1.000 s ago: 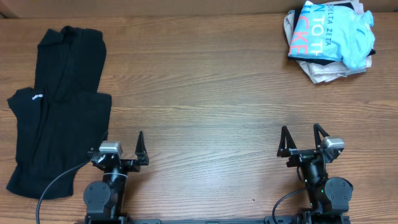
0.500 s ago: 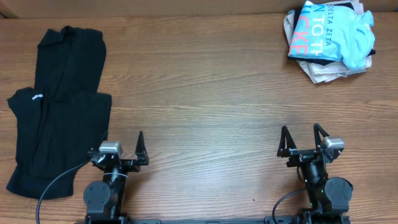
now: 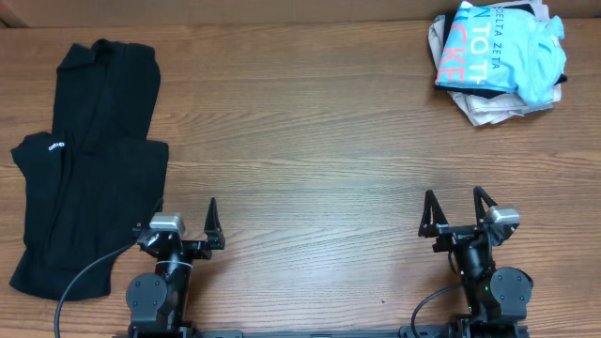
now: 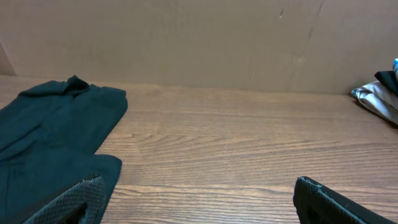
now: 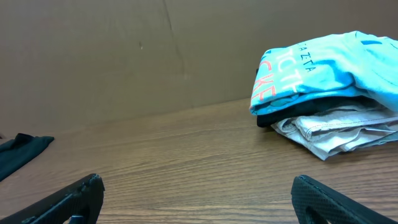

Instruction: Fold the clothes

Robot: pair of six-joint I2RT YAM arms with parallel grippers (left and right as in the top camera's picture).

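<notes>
No change against the frames of a second and half a second ago: both arms stay parked at the near edge of the wooden table (image 3: 310, 131), and no cloth has shifted. The left gripper (image 4: 196, 193) stands released, fingers spread wide with bare wood between them, holding nothing. The right gripper (image 3: 454, 208) is likewise spread and empty, its two dark fingers pointing toward the far edge. The black garment (image 3: 84, 160) lies flat and unfolded on the left side of the table, its near right edge just beside the left arm's base, and a dark cable (image 3: 94, 268) crosses its lower corner. At the far right corner sits a small stack: a light blue shirt (image 3: 498, 47) with pink and dark lettering on top, a dark layer under it, and a crumpled beige garment (image 3: 488, 108) at the bottom. The stack is well apart from both grippers. A plain brown wall (image 4: 186, 37) backs the table.
</notes>
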